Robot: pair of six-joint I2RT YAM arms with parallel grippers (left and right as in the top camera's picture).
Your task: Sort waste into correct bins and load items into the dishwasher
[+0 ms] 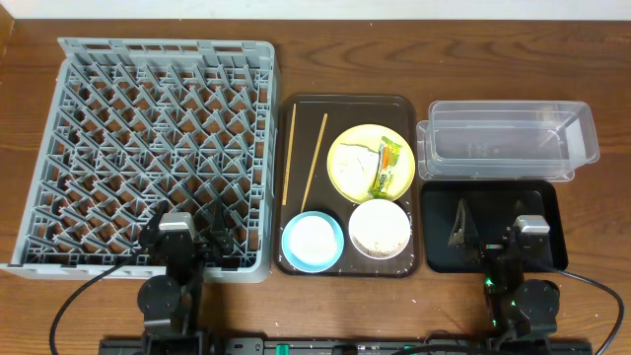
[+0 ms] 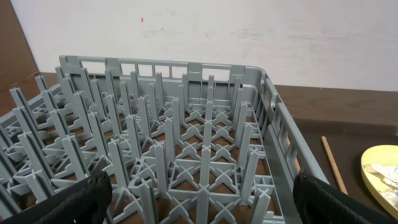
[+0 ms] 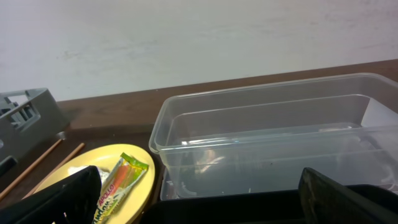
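The grey dish rack (image 1: 168,47) takes the left part of the wooden desk (image 1: 611,69). Just beside it, to the right, lies the dark brown serving tray (image 1: 340,110).

At the left side of this tray the two chopsticks (image 1: 289,153) lie almost parallel, a little apart from each other, and they point away from the robot. The yellow plate (image 1: 355,187) is in the far right part of the tray. The green-and-yellow snack wrapper (image 1: 387,170) and the crumpled paper scraps (image 1: 357,156) lie on the plate side by side. At the near edge of the tray the light blue bowl (image 1: 290,240) stands on the left and the white bowl (image 1: 352,228) on the right, close together. The white bowl holds whitish grains (image 1: 380,230).

On the right part of the desk the clear tub (image 1: 582,133) stands at the far side. The black tray (image 1: 439,242) lies just in front of it; I cannot tell if they touch.

The left tool (image 2: 202,180) is above the near edge of the dish rack. It is released: its two fingers are spread wide and hold nothing. The right tool (image 3: 199,174) is above the black tray and faces the clear tub. It is also released and grasps nothing. The plate with the wrapper is to its left.
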